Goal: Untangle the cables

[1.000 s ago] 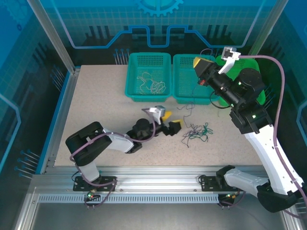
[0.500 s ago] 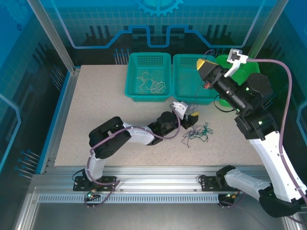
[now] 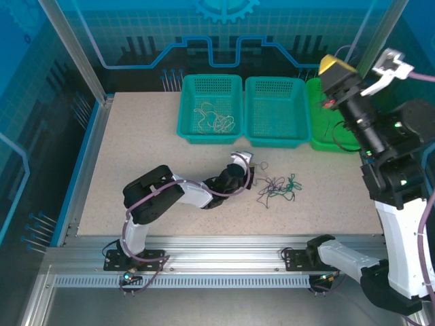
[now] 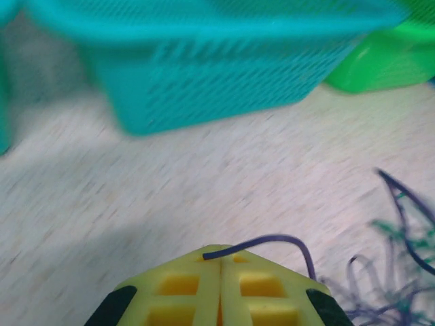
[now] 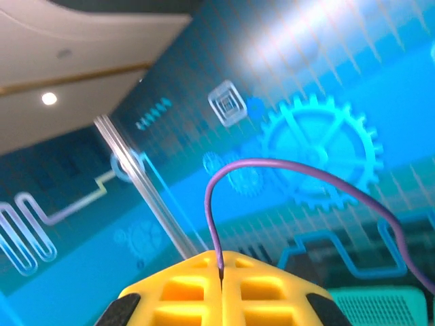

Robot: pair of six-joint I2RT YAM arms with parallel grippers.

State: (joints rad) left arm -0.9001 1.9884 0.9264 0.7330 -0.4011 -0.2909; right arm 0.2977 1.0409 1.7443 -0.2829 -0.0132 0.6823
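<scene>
A small clump of dark purple and green cables [image 3: 277, 187] lies on the table, right of centre; it also appears blurred in the left wrist view [image 4: 397, 272]. My left gripper [image 3: 243, 161] sits low just left of the clump, its yellow jaws [image 4: 221, 257] shut on the end of a purple cable [image 4: 285, 239] that curves back toward the clump. My right gripper [image 3: 332, 66] is raised high over the green basket [image 3: 319, 115], shut [image 5: 221, 263] on another thin purple cable [image 5: 285, 166] that arches up and away to the right.
Two teal baskets stand at the back: the left one [image 3: 187, 109] holds pale beige wires [image 3: 214, 121], the middle one [image 3: 299, 112] adjoins the green basket. Glass walls enclose the table. A metal rail runs along the near edge [image 3: 224, 261].
My right gripper has risen and swung right, from over the middle teal basket to above the green one. My left gripper reached toward the clump, then drew back a little to the left.
</scene>
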